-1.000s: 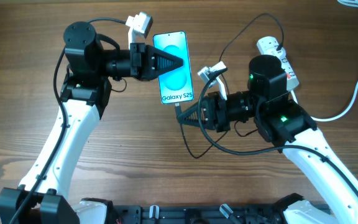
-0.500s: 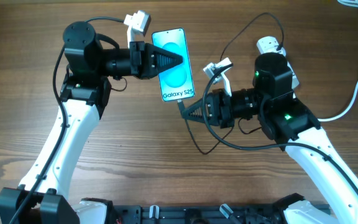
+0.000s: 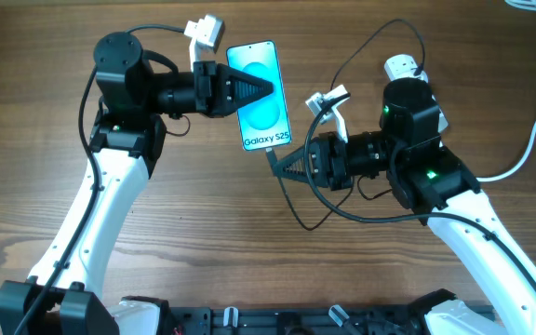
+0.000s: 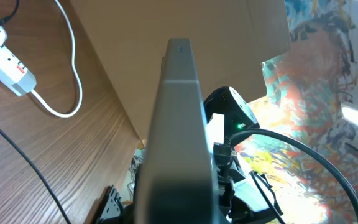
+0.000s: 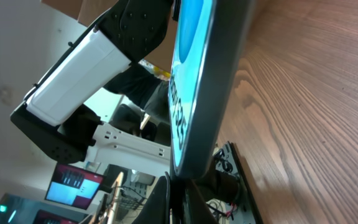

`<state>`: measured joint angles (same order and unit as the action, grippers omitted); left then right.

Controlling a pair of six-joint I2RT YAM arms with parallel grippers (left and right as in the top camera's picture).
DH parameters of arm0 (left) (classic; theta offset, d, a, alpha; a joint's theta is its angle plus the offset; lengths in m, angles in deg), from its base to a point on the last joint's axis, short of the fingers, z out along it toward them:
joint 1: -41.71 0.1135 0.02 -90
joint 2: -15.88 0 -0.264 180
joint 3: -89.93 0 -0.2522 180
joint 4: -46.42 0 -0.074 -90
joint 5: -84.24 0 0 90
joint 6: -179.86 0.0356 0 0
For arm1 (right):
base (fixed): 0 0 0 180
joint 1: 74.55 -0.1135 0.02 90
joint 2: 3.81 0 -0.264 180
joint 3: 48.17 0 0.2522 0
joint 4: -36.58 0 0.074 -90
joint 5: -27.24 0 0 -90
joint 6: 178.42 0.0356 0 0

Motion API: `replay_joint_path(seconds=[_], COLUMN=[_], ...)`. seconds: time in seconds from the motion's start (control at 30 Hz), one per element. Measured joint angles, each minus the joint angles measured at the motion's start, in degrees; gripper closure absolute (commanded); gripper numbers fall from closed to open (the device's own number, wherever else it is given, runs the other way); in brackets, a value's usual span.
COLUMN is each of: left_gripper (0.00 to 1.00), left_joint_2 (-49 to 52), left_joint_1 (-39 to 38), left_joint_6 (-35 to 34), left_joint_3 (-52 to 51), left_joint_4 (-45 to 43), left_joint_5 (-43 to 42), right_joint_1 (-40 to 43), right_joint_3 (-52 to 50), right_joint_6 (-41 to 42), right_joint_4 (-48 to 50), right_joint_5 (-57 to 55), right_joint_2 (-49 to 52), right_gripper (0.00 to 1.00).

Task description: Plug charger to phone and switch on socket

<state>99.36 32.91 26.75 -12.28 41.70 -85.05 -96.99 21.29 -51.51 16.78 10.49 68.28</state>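
The left tool clamped the phone above the worktop; the right tool pinched the charger at the phone's lower end. Pushing straight along the phone's length would likely seat it.

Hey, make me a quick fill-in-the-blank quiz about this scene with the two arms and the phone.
The phone in the left end effector reads Galaxy ___. The right end effector pinches the charger, whose cable is ___. The socket has a thick ___ cord.
Missing words: S25; black; white.
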Motion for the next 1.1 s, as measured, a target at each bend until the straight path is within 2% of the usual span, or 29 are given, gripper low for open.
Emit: replay_joint_path(seconds=[0.23,1.1], left_gripper=[0.96,0.96], left_joint_2=[0.0,0.0], left_joint_1=[0.24,0.28], left_joint_6=[0.0,0.31], left_joint_3=[0.11,0.11], left_joint_4=[0.0,0.0], left_joint_5=[0.33,1.42], right_joint_1=[0.0,-0.52], right_joint_3=[-0.07,-0.07], right_joint_6=[2.32,2.36], right_joint_4=[1.14,1.7], right_joint_5=[-0.22,-3.21], right_joint_2=[0.0,0.0], right_gripper=[0.96,0.96])
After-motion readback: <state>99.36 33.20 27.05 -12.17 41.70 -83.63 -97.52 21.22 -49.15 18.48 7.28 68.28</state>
